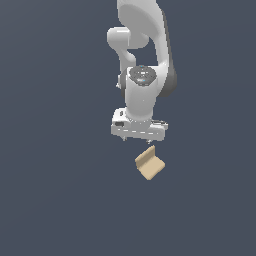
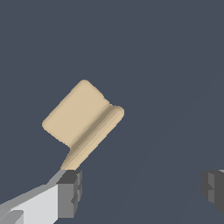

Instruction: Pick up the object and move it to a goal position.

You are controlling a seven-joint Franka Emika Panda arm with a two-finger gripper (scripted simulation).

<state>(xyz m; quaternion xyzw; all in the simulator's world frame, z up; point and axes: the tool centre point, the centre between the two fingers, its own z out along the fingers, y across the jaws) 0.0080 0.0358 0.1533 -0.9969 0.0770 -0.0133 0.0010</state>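
Observation:
The object (image 1: pixel 149 164) is a small tan L-shaped piece, two flat plates joined at a rounded bend. It lies on the dark ground just below my hand, toward the exterior view's right. It also shows in the wrist view (image 2: pixel 83 117). My gripper (image 1: pixel 137 142) points down and is open wide, with nothing between its fingers (image 2: pixel 142 190). One fingertip (image 2: pixel 70 192) is right at an edge of the object; I cannot tell whether it touches. The other fingertip (image 2: pixel 214 187) is far off to the side. The object is beside the gap, not in it.
A plain dark grey-blue ground (image 1: pixel 50 200) fills the rest of both views. The white arm (image 1: pixel 142 60) rises above the hand.

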